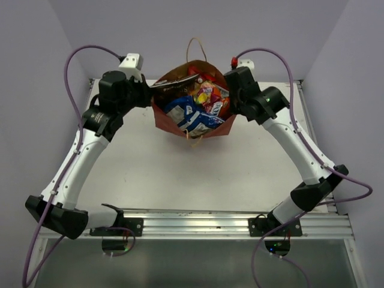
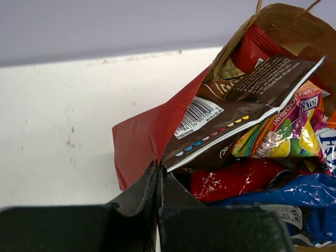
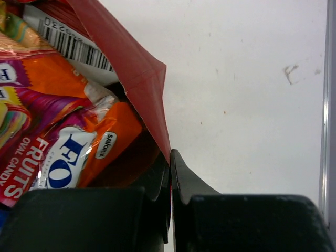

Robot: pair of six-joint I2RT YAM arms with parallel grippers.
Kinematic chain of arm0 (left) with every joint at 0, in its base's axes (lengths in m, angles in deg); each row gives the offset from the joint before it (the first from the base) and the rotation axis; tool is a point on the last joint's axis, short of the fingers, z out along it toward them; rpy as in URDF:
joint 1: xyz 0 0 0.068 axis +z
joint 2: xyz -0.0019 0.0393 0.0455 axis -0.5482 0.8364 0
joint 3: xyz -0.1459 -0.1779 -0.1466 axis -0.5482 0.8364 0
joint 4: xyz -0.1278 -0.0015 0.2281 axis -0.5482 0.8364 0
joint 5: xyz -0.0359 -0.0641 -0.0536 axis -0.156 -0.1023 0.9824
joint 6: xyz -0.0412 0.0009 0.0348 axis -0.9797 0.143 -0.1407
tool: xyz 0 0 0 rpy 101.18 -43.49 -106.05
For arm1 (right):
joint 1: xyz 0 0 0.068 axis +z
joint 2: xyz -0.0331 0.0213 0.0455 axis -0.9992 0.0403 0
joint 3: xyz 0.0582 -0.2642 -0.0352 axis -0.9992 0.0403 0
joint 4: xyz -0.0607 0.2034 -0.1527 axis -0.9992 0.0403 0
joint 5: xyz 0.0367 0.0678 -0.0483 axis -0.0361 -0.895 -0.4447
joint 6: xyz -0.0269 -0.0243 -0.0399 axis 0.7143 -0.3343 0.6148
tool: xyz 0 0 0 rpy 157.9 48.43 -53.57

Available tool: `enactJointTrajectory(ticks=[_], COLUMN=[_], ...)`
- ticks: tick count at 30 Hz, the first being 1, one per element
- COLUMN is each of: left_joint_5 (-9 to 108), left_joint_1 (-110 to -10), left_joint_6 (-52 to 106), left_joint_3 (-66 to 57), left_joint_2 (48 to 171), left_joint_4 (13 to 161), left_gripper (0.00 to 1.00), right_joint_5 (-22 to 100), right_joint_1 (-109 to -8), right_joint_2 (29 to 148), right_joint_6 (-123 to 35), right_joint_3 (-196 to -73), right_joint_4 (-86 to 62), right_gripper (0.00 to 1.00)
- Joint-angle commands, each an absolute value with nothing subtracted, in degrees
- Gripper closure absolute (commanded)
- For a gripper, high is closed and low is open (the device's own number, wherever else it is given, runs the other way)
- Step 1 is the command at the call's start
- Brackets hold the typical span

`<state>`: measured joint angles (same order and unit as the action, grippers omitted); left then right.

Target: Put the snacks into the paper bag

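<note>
On the scuffed white table (image 1: pixel 180 174), pale lilac walls (image 1: pixel 36 48) around, the left gripper (image 2: pixel 157 172) pinches the paper bag (image 2: pixel 236 105) by its rim, and the right gripper (image 3: pixel 169 157) is clamped on the paper bag (image 3: pixel 137 68) at its rim.

glossy, crinkly plastic snacks (image 1: pixel 198 108) – matt red paper bag (image 1: pixel 217 129), kraft inside

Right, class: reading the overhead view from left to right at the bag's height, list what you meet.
left gripper, jaws shut → brown chip bag → orange-yellow-pink candy bag → right gripper, jaws shut on the paper bag rim.
</note>
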<state>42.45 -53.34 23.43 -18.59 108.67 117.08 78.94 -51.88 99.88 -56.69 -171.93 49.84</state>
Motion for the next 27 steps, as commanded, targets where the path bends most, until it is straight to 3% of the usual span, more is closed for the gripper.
enactJointTrajectory(ticks=[1, 6, 20, 21, 23, 24, 25, 27], left_joint_5=[39.92, 38.5, 38.5, 38.58, 38.58, 38.58, 38.41, 37.8], left_joint_1=[-53.63, -53.9, -55.65, -55.74, -56.18, -56.27, -56.62, -57.06], left_joint_6=[22.16, 20.92, 18.38, 18.64, 18.9, 18.99, 19.25, 19.78], left_joint_3=[-10.63, -1.48, 1.44, 0.39, -0.75, -1.89, -2.51, -5.14], left_joint_2=[104.32, 100.27, 96.92, 97.19, 97.45, 97.36, 97.45, 97.19], left_joint_4=[111.29, 108.82, 107.42, 107.42, 107.33, 107.15, 106.98, 106.54], left_gripper=[1.0, 1.0, 1.0, 0.98, 0.82, 0.75, 0.65, 0.61], right_joint_5=[80.41, 79.0, 79.7, 79.7, 79.35, 79.0, 78.38, 78.03], right_joint_1=[-51.57, -51.57, -51.13, -51.13, -51.13, -51.04, -51.04, -50.95], right_joint_2=[95.56, 93.62, 92.12, 92.21, 92.04, 91.95, 91.77, 90.9], right_joint_6=[-59.19, -62.09, -61.48, -61.48, -60.78, -60.43, -59.56, -58.41], right_joint_3=[-161.9, -151.68, -153.52, -153.69, -154.13, -154.31, -154.39, -154.92], right_joint_4=[44.66, 42.97, 44.29, 44.21, 43.42, 42.98, 41.67, 40.08], right_gripper=[1.0, 1.0, 1.0, 0.92, 0.8, 0.62, 0.55, 0.43])
